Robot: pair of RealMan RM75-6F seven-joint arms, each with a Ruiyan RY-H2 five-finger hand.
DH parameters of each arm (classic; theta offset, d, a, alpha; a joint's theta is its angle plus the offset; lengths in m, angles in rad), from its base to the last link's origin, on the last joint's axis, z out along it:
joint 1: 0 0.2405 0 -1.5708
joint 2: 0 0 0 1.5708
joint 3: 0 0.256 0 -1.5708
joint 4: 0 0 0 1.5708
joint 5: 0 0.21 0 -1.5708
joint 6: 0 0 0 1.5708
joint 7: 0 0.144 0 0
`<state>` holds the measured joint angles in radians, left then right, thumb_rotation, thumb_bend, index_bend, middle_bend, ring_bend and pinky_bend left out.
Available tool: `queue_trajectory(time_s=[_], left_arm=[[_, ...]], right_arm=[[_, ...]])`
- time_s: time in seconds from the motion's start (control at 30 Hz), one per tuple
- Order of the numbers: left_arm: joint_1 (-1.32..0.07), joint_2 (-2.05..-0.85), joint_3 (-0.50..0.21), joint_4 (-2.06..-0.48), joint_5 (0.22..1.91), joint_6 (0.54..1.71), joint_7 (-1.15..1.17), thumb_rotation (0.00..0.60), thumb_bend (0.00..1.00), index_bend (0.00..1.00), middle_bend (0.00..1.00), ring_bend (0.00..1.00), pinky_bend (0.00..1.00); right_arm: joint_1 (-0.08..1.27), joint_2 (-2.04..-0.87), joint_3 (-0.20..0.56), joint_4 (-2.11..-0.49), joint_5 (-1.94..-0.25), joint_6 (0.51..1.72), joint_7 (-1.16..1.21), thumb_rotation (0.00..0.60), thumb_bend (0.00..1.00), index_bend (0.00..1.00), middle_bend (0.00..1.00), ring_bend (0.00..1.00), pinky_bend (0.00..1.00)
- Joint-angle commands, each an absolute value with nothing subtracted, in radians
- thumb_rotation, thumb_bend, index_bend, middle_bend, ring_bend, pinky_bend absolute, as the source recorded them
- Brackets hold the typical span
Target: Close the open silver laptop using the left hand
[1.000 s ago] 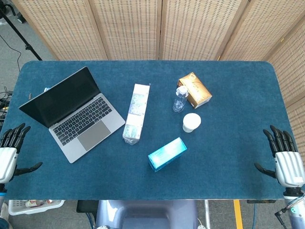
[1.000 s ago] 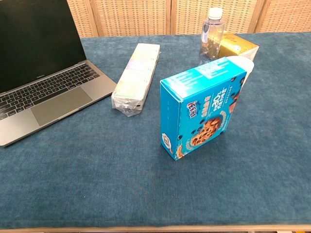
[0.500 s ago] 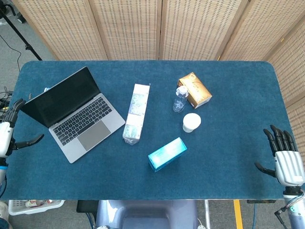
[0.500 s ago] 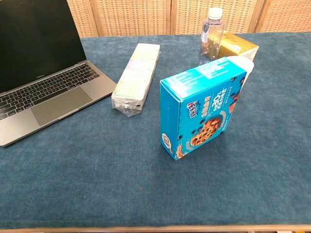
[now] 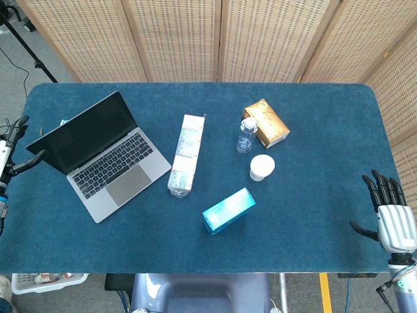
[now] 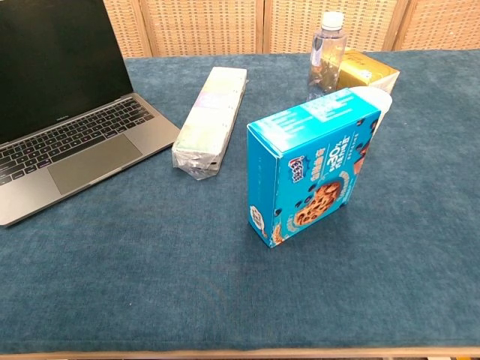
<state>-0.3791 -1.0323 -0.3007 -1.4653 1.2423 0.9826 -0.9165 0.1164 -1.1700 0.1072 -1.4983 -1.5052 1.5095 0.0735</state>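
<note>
The open silver laptop (image 5: 107,160) lies on the left part of the blue table, its dark screen tilted up toward the far left; in the chest view the laptop (image 6: 71,142) fills the upper left. My left hand (image 5: 10,156) shows at the frame's left edge, just left of the screen's outer corner, fingers apart and holding nothing. It does not touch the laptop. My right hand (image 5: 389,212) hovers at the table's right front corner with fingers spread, empty. Neither hand shows in the chest view.
Right of the laptop lies a long wrapped packet (image 5: 185,155). A blue cookie box (image 5: 228,210), a white cup (image 5: 262,167), a clear bottle (image 5: 246,135) and a gold box (image 5: 266,122) stand mid-table. A woven screen (image 5: 215,39) closes off the back.
My left hand has moved away from the front edge toward the far side, now level with the laptop's screen corner. The right hand has barely shifted. The laptop stays open.
</note>
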Motion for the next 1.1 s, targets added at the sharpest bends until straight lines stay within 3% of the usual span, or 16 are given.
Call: queue_trajectory(time_s=[0.03, 0.5, 0.63, 0.87, 1.1], left_arm=[[-0.395, -1.038, -0.299, -1.419, 1.257, 0.947, -0.976, 0.251, 0.00, 0.05, 0.00, 0.00, 0.01], [-0.428, -1.058, -0.283, -1.369, 1.277, 0.881, -1.046, 0.254, 0.00, 0.14, 0.04, 0.17, 0.29], [-0.441, -1.063, -0.280, -1.365, 1.275, 0.859, -1.048, 0.254, 0.00, 0.17, 0.07, 0.20, 0.31], [-0.450, -1.067, -0.273, -1.378, 1.264, 0.863, -0.974, 0.254, 0.00, 0.31, 0.21, 0.30, 0.38], [-0.458, -1.074, -0.261, -1.425, 1.254, 0.886, -0.844, 0.248, 0.00, 0.35, 0.23, 0.32, 0.39]], right_arm=[[0.116, -1.170, 0.107, -1.499, -1.506, 1.511, 0.073, 0.600, 0.00, 0.00, 0.00, 0.00, 0.00], [0.116, -1.171, 0.106, -1.501, -1.507, 1.511, 0.067, 0.600, 0.00, 0.00, 0.00, 0.00, 0.00], [0.116, -1.171, 0.106, -1.501, -1.506, 1.510, 0.067, 0.600, 0.00, 0.00, 0.00, 0.00, 0.00], [0.117, -1.173, 0.105, -1.502, -1.508, 1.509, 0.061, 0.600, 0.00, 0.00, 0.00, 0.00, 0.00], [0.116, -1.173, 0.104, -1.504, -1.510, 1.510, 0.059, 0.600, 0.00, 0.00, 0.00, 0.00, 0.00]])
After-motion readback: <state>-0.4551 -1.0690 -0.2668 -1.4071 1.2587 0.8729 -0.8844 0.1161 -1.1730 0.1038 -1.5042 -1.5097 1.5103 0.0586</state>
